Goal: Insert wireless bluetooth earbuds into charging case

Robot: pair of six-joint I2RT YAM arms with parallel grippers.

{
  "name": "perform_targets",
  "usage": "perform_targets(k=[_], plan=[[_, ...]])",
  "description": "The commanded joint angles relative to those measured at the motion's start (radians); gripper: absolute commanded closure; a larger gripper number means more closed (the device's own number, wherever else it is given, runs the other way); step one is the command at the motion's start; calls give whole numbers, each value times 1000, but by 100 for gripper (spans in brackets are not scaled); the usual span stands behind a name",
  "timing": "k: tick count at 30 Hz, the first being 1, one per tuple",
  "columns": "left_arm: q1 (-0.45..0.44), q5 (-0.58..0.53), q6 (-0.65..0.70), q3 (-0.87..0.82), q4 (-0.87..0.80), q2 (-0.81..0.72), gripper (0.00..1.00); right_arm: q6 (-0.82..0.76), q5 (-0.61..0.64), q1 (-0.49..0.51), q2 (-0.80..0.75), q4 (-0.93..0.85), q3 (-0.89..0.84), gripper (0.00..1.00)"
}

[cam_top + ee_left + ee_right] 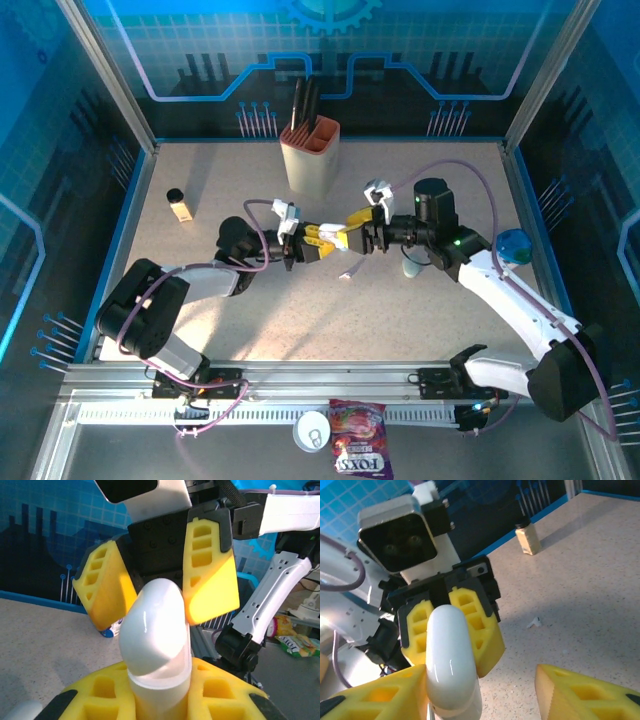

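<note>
Charging case (156,630), white and pebble-shaped, stands pinched in the left tool (160,697) above the middle of the counter (230,180). The right tool (485,692) faces it, fingers spread either side of its top. A tiny white earbud (347,272) lies on the counter just beside them.

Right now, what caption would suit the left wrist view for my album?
Left claw grips a glossy white rounded plastic case while the open right claw straddles its top.
</note>
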Motion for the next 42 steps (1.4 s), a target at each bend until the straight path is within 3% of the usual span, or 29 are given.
perform_targets(k=[1, 8, 17, 22, 25, 42], plan=[[-10, 28, 106, -21, -7, -11, 97, 49, 112, -31, -25, 72, -1, 41], [11, -8, 210, -79, -44, -46, 96, 142, 97, -83, -45, 131, -62, 34], [36, -67, 343, -188, -43, -116, 97, 249, 239, -109, 27, -188, -63, 37], [36, -77, 358, -196, -68, -134, 97, 433, 206, -107, 124, -135, -165, 50], [35, -73, 366, -186, -107, -142, 97, 497, 199, -77, 172, -57, -208, 51], [35, -69, 368, -193, -140, -143, 96, 497, 226, 37, 497, 26, -141, 54]])
